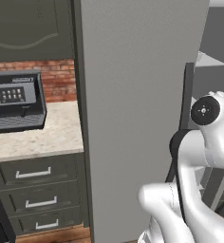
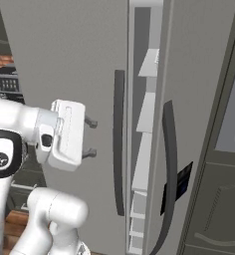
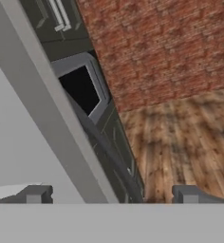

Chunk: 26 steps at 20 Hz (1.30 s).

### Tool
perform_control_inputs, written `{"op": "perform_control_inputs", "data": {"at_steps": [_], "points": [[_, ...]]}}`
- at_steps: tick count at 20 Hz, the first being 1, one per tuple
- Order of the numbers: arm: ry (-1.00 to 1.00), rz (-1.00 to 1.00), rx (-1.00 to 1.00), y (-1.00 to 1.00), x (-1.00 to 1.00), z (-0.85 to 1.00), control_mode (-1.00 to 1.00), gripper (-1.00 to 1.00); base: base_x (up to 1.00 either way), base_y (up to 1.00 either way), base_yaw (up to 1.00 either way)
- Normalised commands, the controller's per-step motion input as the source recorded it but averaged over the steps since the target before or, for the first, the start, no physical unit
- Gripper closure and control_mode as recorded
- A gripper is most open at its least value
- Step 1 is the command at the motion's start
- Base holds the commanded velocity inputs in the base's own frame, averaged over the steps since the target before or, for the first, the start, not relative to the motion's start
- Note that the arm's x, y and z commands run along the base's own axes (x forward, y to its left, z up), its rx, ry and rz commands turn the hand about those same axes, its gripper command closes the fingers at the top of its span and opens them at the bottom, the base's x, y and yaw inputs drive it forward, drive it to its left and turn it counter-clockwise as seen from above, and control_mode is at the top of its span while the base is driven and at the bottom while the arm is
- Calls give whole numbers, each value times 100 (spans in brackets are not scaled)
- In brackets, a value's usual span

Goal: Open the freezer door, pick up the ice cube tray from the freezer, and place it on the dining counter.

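Freezer door [image 2: 64, 64] stands slightly ajar, its long dark vertical handle [image 2: 119, 142] near its free edge. Through the narrow gap beside it, the freezer [image 2: 142, 149] shows a stack of pale grey shelves [image 2: 146, 112], seen edge-on in the right base view. No tray can be made out on the visible strips of shelf. To the right of the gap is the grey freezer door [image 2: 199, 74] with its curved dark handle [image 2: 170, 164] and a dark dispenser panel [image 2: 177, 187].

The gripper [image 2: 93, 138] sits in front of the closed neighbouring door, just left of its handle, with its two short dark fingers [image 2: 91, 122] pointing toward the handle. The fingers are spread apart, one above the other, and nothing lies between them. They appear close to the handle but not touching it. In the hand view the fingertips [image 3: 35, 194] stand wide at the bottom corners, with the door's edge [image 3: 52, 114] running diagonally between them and a wooden floor [image 3: 180, 147] and brick wall [image 3: 156, 42] beyond.

In the left base view, a beige counter [image 1: 47, 135] with silver-handled drawers [image 1: 33, 173] stands left of the refrigerator, carrying a dark appliance [image 1: 18, 102].
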Motion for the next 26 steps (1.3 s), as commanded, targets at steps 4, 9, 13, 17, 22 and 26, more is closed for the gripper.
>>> {"op": "perform_control_inputs", "data": {"at_steps": [4, 9, 13, 17, 22, 26], "points": [[0, -2, 0, -34, 33, -18, -100, -100, 0, 0, 0], [0, 0, 0, -30, 37, -20, -100, -100, 0, 0, 0], [0, 0, 0, -23, 31, -22, -100, -100, 0, 0, 0], [-1, 0, 0, -21, 28, -24, -100, -100, 0, 0, 0], [-1, 0, 0, -35, 26, -23, -100, -100, 0, 0, 0], [-1, 0, 0, -33, 29, -24, -100, -100, 0, 0, 0]]}}
